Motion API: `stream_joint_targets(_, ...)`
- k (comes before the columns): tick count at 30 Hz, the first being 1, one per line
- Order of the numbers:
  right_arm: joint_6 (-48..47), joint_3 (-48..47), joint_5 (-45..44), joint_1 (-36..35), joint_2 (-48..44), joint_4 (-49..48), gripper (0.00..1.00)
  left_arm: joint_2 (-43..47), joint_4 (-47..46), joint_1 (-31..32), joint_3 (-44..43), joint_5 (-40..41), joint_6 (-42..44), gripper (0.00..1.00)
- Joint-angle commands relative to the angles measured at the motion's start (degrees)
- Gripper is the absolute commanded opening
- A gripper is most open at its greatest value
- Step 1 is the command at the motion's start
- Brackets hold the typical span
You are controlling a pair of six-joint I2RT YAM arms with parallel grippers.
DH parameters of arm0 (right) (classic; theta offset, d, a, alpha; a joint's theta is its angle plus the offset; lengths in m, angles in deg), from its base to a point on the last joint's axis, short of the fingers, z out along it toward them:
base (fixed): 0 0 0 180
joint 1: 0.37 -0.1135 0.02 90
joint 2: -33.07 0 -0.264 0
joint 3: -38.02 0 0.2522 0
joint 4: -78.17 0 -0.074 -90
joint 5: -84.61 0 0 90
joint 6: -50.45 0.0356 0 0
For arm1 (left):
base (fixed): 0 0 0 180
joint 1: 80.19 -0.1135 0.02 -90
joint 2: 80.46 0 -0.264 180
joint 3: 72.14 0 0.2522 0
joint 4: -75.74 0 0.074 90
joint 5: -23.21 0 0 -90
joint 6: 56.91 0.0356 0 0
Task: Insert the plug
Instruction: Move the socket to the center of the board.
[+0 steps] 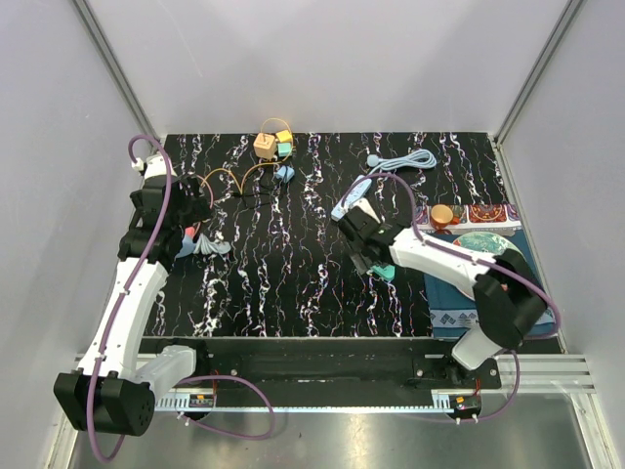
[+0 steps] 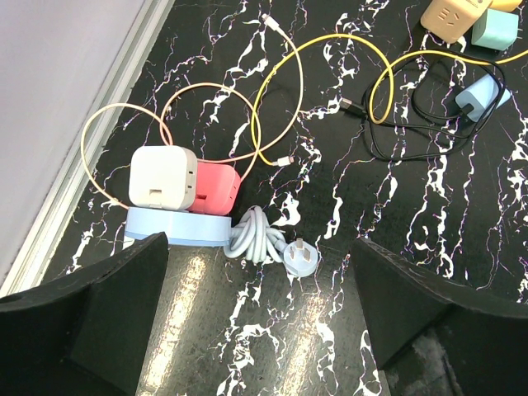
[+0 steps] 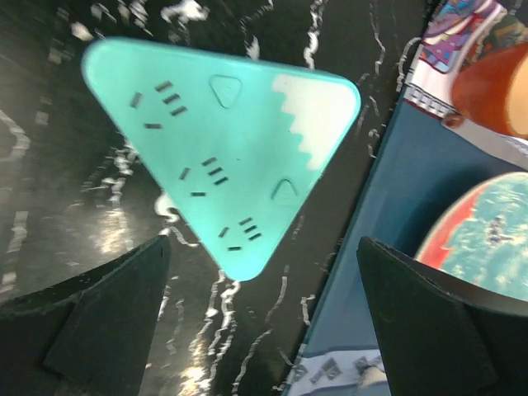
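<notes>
We list one white round plug point(image 2: 301, 257), its cable coiled, lying flat on the tabletop point(image 2: 429, 214). We list one teal triangular socket block point(image 3: 223, 165), flat, outlets facing up

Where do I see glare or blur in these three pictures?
Left wrist view: sharp, with two pale glare patches on the table in the lower middle. Right wrist view: the teal triangular power strip is fairly sharp, the orange cup at the right edge is blurred, glare at lower left. Top external view: evenly lit, with a bright reflection on the metal rail.
</notes>
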Motion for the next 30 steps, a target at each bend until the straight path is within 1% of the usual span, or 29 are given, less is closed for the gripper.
stream_joint_targets(1, 5.18, 0.53, 11.22, 3.43, -6.83, -5.99, 1.00, -0.38, -2.83, -0.14, 0.62, 0.31, -0.27, 0.94)
stream_joint_targets(3, 9.03, 1.24, 16.30, 7.47, -8.59, -8.88, 1.00, -0.47, -2.83, -0.14, 0.62, 0.22, -0.27, 0.94)
stream_joint_targets(7, 14.93, 3.52, 20.99, 13.45, -9.21, -13.37, 1.00, -0.74, -2.83, -0.14, 0.54, -0.22, -0.27, 0.94)
stream_joint_targets(11, 17.93, 5.11, 22.84, 18.64, -6.85, -18.47, 1.00, -0.82, -2.83, -0.14, 0.54, -0.83, -0.27, 0.93)
stream_joint_targets(12, 18.28, 5.20, 24.49, 20.04, -6.14, -20.48, 1.00, -0.74, -2.83, -0.14, 0.54, -0.83, -0.27, 0.93)
stream_joint_targets(14, 18.28, 4.23, 25.91, 20.58, -3.43, -21.46, 1.00, -0.74, -2.83, -0.14, 0.54, -0.92, -0.18, 0.93)
stream_joint_targets(17, 16.97, 2.13, 27.76, 20.58, 0.70, -22.87, 1.00, -1.00, -2.75, -0.14, 0.45, -1.36, -0.18, 0.93)
stream_joint_targets(20, 13.81, 0.54, 32.85, 20.58, 3.87, -24.98, 1.00, -1.09, -2.83, -0.14, 0.45, -2.06, -0.01, 0.93)
stream_joint_targets(21, 12.23, 0.10, 38.26, 20.58, 4.41, -25.59, 1.00, -1.09, -2.83, -0.14, 0.45, -2.41, 0.08, 0.93)
stream_joint_targets(22, 11.61, -0.51, 40.22, 20.50, 4.76, -25.86, 1.00, -1.35, -2.83, -0.14, 0.36, -2.59, 0.17, 0.93)
stream_joint_targets(24, 10.21, -0.78, 43.30, 20.23, 4.77, -26.30, 1.00, -1.70, -2.83, -0.14, 0.36, -3.55, 0.69, 0.93)
stream_joint_targets(26, 8.89, -0.69, 44.37, 20.06, 3.54, -26.48, 1.00, -1.97, -2.92, -0.14, 0.27, -4.78, 0.87, 0.93)
stream_joint_targets(29, 4.85, -0.17, 47.18, 20.14, 1.43, -25.95, 1.00, -2.93, -4.15, -0.05, 0.54, -10.57, 1.75, 0.93)
stream_joint_targets(30, 3.44, 0.01, 46.14, 20.14, 0.73, -24.99, 1.00, -3.37, -4.59, 0.04, 0.45, -13.98, 1.84, 0.93)
